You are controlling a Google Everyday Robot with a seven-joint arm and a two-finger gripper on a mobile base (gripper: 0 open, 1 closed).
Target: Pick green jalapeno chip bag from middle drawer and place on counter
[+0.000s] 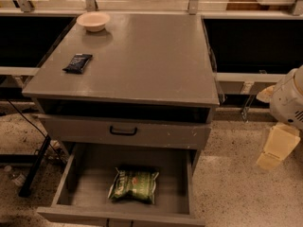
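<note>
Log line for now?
green jalapeno chip bag: lying in open middle drawer | gripper: low, right of counter, apart from bag | placed: no

Chip bag (134, 185) lies in middle drawer (90, 174) (gripper (277, 148) well right).

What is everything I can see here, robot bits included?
green jalapeno chip bag: one, green, lying in the open middle drawer.
middle drawer: one, grey, pulled out low on the cabinet.
counter: one, grey, cabinet top.
bowl: one, pale, counter's far left corner.
packet: one, dark, counter's left side.
drawer front: one, grey with black handle, above the open drawer.
arm: one, white, right edge.
gripper: one, pale yellow, below the arm, right of the cabinet, over the floor.
</note>
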